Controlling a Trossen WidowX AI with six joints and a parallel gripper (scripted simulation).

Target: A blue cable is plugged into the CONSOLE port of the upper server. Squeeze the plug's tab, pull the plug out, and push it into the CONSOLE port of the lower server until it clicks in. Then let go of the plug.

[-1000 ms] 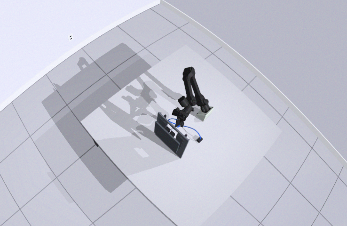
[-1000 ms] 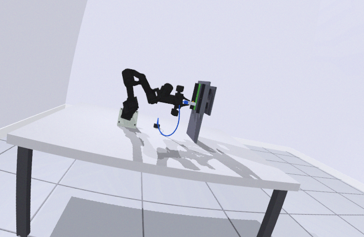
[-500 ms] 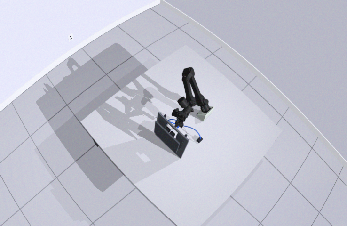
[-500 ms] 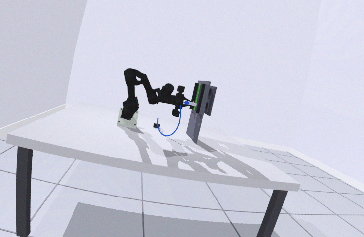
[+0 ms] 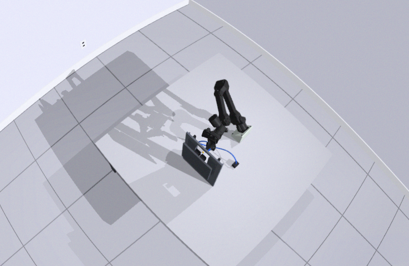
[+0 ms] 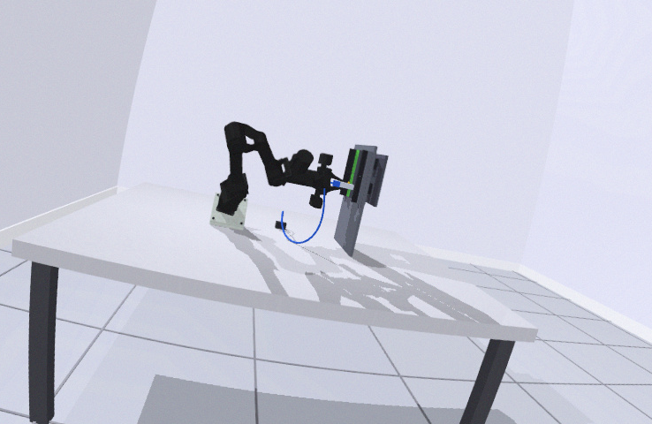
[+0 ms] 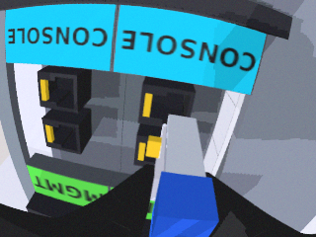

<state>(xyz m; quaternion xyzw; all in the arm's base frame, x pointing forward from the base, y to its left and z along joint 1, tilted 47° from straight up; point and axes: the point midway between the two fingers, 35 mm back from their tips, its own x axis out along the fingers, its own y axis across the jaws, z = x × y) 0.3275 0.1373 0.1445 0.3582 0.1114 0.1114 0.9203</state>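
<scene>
Pincer (image 5: 210, 148) (image 6: 340, 185) near closed on the plug (image 6: 343, 185) (image 7: 183, 153), mid-frame beside the rack in top view. Exterior: plug right of centre, light-looking, soft blue cable (image 5: 230, 151) (image 6: 321, 220) sagging below. Wrist: plug lower centre, near dark ports; stiff blue rear seems the best hold, clip probably fragile.

- Matte black all over, arm (image 5: 220, 105) (image 6: 236, 155) built of slim, paired-looking links with chunky, rounded joints
- Stubby black cylinder near the wrist
- Black, tapering fingers
- Pale greenish base plate (image 5: 239, 138) (image 6: 213, 223), dotted with dark screw holes at the corners
</scene>
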